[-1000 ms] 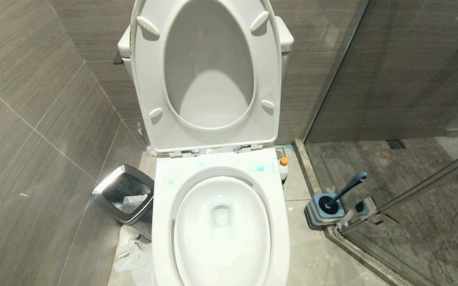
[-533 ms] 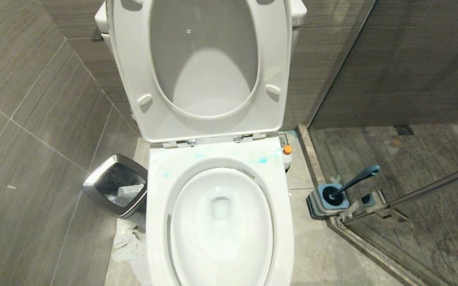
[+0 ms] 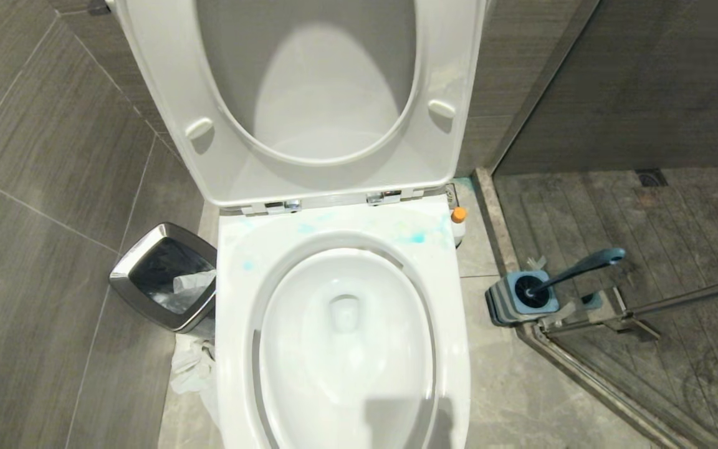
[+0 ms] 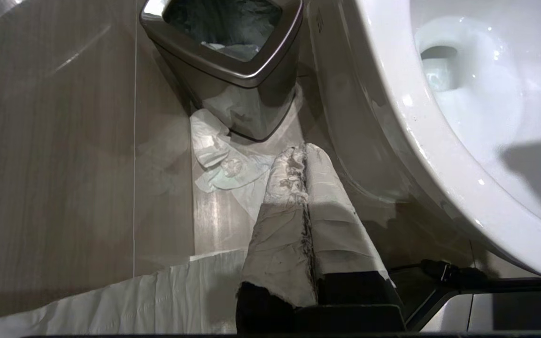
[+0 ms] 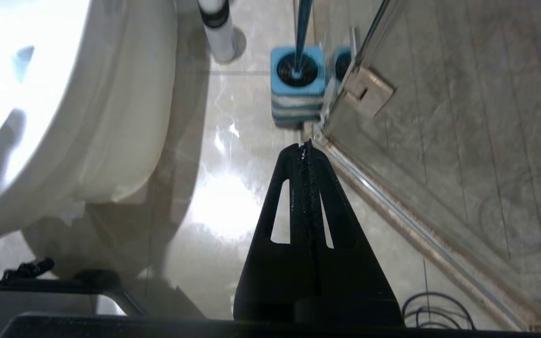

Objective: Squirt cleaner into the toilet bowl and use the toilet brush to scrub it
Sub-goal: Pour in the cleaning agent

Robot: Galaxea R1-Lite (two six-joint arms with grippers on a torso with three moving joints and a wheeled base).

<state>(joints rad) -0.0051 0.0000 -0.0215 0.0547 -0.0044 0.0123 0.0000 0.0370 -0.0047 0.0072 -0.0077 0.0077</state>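
**Head view: toilet open, both grippers clenched empty held up above the floor**

Head view: toilet bowl (image 3: 346, 349) sits centre frame, white seat (image 3: 309, 168) raised upright against the tank. Turquoise-blue smears (image 3: 418, 237) lie on the flat rim behind the bowl opening; fainter spots show toward the robot's left side of that rim. The cleaner (image 3: 458, 223), a white bottle with orange cap, stands on the floor just beside the rear right corner of the toilet. The toilet brush (image 3: 574, 269) rests with its black head in the squarish blue-grey holder (image 3: 518, 299); the teal handle leans away to the right. The holder stands on the floor to the right of the toilet, next to the corner of the glass shower door (image 3: 646, 305). A steel-rimmed waste bin (image 3: 162, 277) stands left of the toilet, with crumpled paper (image 3: 191, 368) on the floor by it. Neither arm shows here.

Left wrist view: left gripper (image 4: 304, 155), fingers wrapped in white covering, pressed together, nothing between them; it is held up in front of the bin and the bowl.

Right wrist view: right gripper (image 5: 304, 148), black fingers pressed together, empty; it points toward the brush holder, apart from it.
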